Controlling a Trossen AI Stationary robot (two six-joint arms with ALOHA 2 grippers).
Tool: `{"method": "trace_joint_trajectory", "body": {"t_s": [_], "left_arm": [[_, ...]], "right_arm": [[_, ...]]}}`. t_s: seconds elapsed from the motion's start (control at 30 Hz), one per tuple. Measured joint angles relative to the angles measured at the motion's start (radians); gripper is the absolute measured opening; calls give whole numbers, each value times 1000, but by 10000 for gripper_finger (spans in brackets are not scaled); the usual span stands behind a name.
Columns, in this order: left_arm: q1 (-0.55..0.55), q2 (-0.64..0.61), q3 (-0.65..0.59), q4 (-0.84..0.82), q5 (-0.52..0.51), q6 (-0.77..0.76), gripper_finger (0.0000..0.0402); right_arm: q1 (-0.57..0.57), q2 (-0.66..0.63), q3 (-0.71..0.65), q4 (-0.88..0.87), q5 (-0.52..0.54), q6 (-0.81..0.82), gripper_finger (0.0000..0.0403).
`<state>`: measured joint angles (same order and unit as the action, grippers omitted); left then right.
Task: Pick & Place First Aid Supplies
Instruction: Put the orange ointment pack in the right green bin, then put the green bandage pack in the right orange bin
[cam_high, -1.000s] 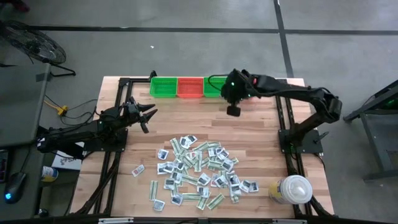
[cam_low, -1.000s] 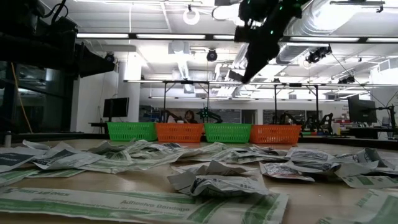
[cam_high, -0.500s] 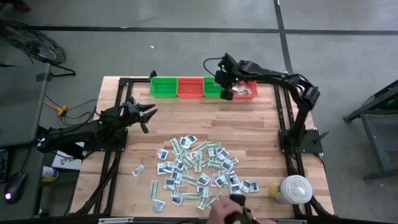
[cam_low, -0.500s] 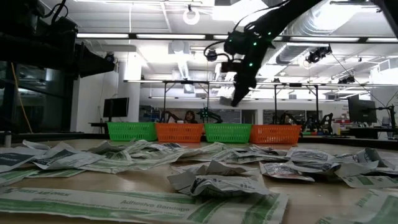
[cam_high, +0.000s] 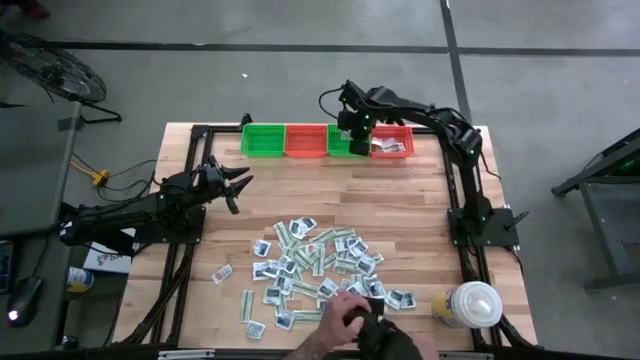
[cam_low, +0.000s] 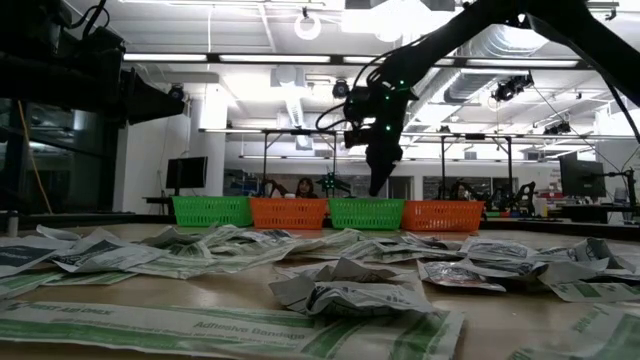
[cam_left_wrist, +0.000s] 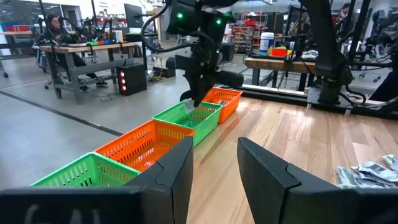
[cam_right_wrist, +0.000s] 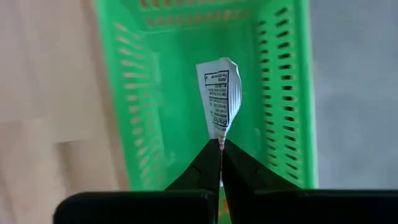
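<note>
One flimsy packet (cam_right_wrist: 219, 99) hangs pinched by its edge in our right gripper (cam_right_wrist: 221, 149), the green basket (cam_right_wrist: 130, 93) just beyond the jaws. Our left gripper (cam_left_wrist: 214, 168) waits parted, empty.

Overhead view straight down; low view level across table (cam_low: 150, 330); both sharing baskets (cam_high: 327, 140).

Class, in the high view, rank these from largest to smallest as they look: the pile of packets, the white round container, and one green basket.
1. Pile of packets
2. White round container and green basket: they look about alike, so I won't rank them.
</note>
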<state>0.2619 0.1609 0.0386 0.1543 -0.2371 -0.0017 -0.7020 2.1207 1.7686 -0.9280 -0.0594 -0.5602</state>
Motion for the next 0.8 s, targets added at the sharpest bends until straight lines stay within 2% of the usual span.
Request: {"method": "trace_joint_trajectory", "body": {"t_s": [0.13, 0.4, 0.8], "left_arm": [[0, 0, 0, 0, 0, 0, 122], [0, 0, 0, 0, 0, 0, 122], [0, 0, 0, 0, 0, 0, 122]], "right_arm": [[-6, 11, 2, -17, -37, 0, 3], [-14, 27, 2, -38, -31, 11, 19], [-16, 26, 1, -48, -25, 11, 106]]}}
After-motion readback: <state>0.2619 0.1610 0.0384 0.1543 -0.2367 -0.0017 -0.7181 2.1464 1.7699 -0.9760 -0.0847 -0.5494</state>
